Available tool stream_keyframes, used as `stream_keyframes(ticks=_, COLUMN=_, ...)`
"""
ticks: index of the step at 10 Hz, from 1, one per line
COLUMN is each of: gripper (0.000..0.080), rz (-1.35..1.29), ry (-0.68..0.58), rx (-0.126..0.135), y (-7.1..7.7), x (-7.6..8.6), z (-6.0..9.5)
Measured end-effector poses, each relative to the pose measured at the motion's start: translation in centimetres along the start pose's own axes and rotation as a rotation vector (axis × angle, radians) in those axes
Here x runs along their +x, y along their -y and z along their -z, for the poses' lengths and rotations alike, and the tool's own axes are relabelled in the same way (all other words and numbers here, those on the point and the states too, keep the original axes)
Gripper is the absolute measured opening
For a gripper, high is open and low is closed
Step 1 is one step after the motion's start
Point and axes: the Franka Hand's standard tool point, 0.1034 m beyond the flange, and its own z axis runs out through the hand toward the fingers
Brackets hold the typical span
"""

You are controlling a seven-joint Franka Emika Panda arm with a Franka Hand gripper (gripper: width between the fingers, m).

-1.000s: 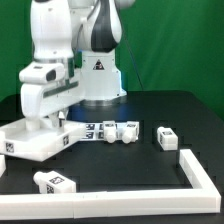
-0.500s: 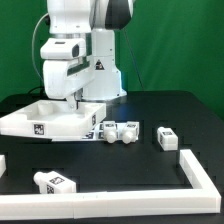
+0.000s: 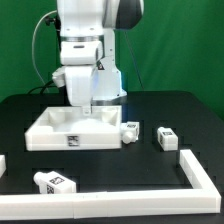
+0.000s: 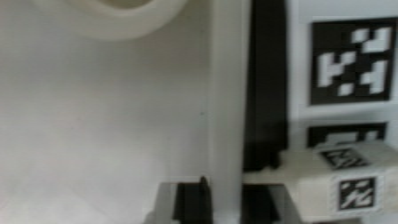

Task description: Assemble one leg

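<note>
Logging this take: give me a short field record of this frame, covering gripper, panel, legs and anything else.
panel: lifted off the table, beneath the arm
gripper: down at the panel's rim, seemingly shut on it
legs: four, all loose; first leg by the panel's corner, second leg further to the exterior view's right, third leg in front, fourth leg hidden behind the panel
other: white L-shaped fence

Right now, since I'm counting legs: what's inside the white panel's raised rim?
Inside the panel, round corner sockets and the arm's jaws at its far wall; the nearest leg lies outside. The near rim hides some floor.
</note>
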Motion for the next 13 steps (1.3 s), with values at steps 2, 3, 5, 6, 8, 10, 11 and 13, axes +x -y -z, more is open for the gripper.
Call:
stream_keyframes(ticks=2, gripper=0.0054, rz=0.013, ry=-0.001, rx=0.007, y=0.3, x=0.3, z=-0.3)
stream_keyframes(ticks=3, gripper=0.0054, rz=0.005, ry=-0.001, rx=0.010, y=0.3, x=0.2, z=-0.3)
stream_keyframes(ticks=5, gripper=0.0054, rz=0.015, ry=-0.002, rx=0.010, y=0.4, x=0.2, z=-0.6)
stream_keyframes(ticks=6, gripper=0.0054, rz=0.027, ry=-0.006, rx=-0.001, y=0.1, x=0.4, z=-0.8)
stream_keyframes(ticks=8, gripper=0.0054, rz=0.061, ry=-0.025, rx=-0.007, y=-1.9, x=3.1, z=-1.3)
stream_keyframes(ticks=10, gripper=0.0054, rz=0.043, ry=-0.048, rx=0.015, y=-3.9, x=6.8, z=-2.3)
stream_keyframes(ticks=11, gripper=0.0054, rz=0.069, ry=-0.060, rx=0.017, y=-4.5, x=7.8, z=-2.8)
stream_keyframes(ticks=13, gripper=0.0054, rz=0.053, ry=-0.059, rx=0.023, y=-4.3, x=7.3, z=-3.0)
